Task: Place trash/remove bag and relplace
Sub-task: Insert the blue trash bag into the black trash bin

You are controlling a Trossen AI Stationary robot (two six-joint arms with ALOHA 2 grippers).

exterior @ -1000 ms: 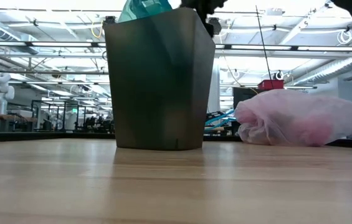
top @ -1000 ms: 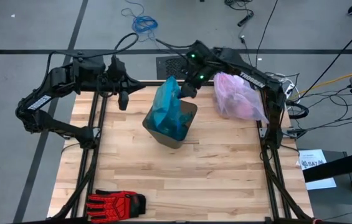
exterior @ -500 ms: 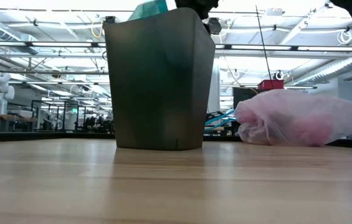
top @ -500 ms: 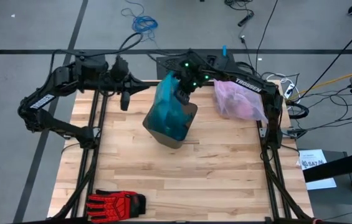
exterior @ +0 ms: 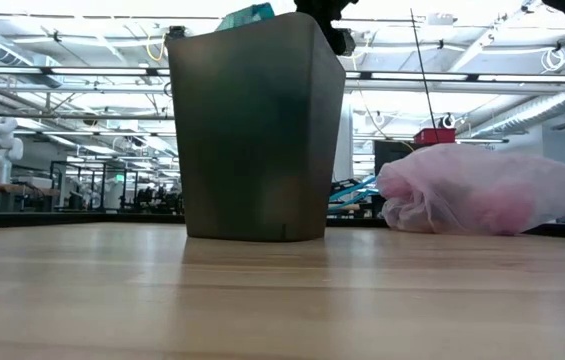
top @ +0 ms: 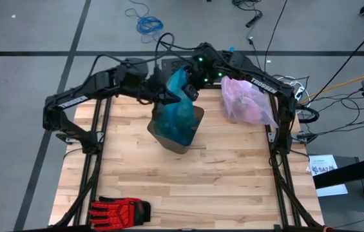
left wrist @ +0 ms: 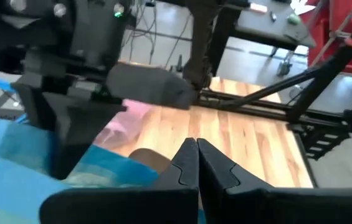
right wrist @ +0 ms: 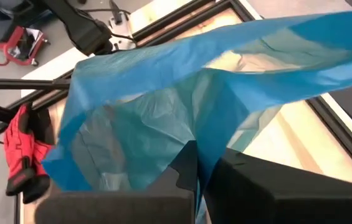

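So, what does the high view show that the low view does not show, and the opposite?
Only the high view shows the red glove at the table's near edge, the left gripper beside the bin, and the right gripper shut on the teal bag. Only the low view shows the room behind the table. Both show the dark bin, the teal bag's top and the pink bag lying on the table.

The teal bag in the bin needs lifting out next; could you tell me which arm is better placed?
The right: its gripper is already shut on the teal bag above the bin. The left gripper is shut beside it, empty.
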